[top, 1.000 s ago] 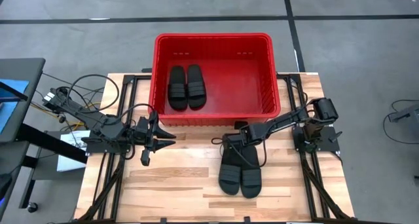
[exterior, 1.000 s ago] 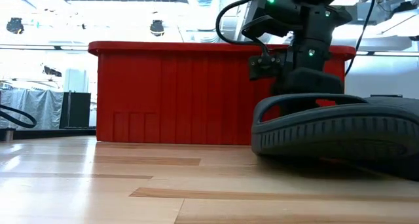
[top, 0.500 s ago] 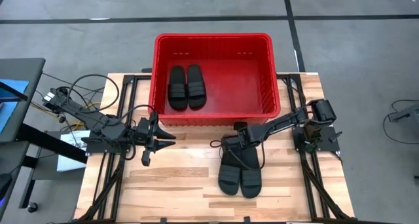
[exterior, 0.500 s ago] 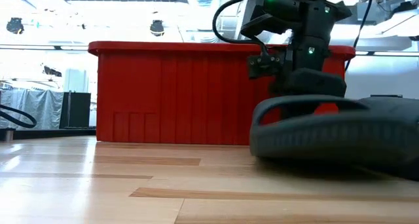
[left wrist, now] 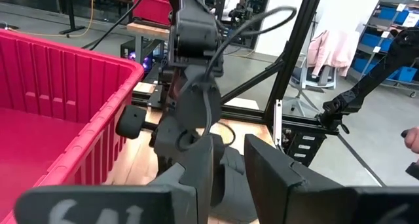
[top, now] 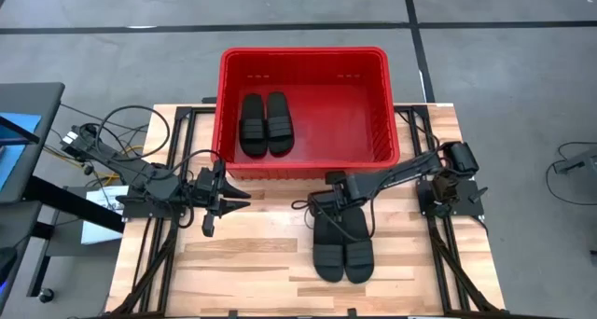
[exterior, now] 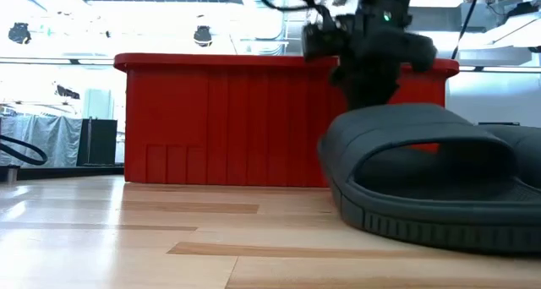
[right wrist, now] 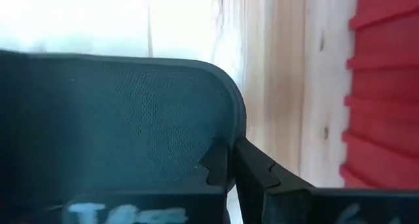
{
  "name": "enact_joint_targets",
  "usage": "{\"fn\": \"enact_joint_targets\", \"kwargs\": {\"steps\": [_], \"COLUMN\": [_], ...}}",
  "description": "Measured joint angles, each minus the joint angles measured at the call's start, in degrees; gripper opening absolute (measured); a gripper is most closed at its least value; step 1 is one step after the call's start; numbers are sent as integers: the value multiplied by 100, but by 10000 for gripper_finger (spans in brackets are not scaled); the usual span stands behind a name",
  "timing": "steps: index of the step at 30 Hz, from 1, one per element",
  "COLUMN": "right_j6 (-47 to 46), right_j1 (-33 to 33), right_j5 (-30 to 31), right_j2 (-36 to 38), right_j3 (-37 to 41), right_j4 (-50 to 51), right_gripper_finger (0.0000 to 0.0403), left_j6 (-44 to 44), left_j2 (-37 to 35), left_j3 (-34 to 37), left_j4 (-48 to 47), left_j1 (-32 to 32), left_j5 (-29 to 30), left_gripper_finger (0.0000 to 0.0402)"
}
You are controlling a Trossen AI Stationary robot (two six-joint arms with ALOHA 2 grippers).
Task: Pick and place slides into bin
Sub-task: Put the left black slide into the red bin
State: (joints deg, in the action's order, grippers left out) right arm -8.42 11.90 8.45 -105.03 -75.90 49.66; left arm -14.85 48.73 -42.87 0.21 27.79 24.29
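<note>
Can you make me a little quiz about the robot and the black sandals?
1. How many slides lie inside the red bin?
2. True or false: the left gripper is holding a slide.
3. Which one is down at the pair of slides on the table? A: the left gripper. B: the right gripper.

Key: 1. Two, side by side. 2. False: it is open and holds nothing. 3. B.
</note>
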Motion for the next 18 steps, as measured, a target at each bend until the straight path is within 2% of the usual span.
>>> {"fn": "enact_joint_targets", "kwargs": {"steps": [18], "right_j6": [656], "right_j1": [51], "right_j5": [-653], "right_j2": [15], "right_j3": [-2224], "right_j4": [1628], "right_gripper_finger": [0], "left_j6": [-286], "left_j2": [2], "left_j3": [0], "left_j4": [-310], "left_j1": [0], "left_j5": [4], "left_gripper_finger": [77]}}
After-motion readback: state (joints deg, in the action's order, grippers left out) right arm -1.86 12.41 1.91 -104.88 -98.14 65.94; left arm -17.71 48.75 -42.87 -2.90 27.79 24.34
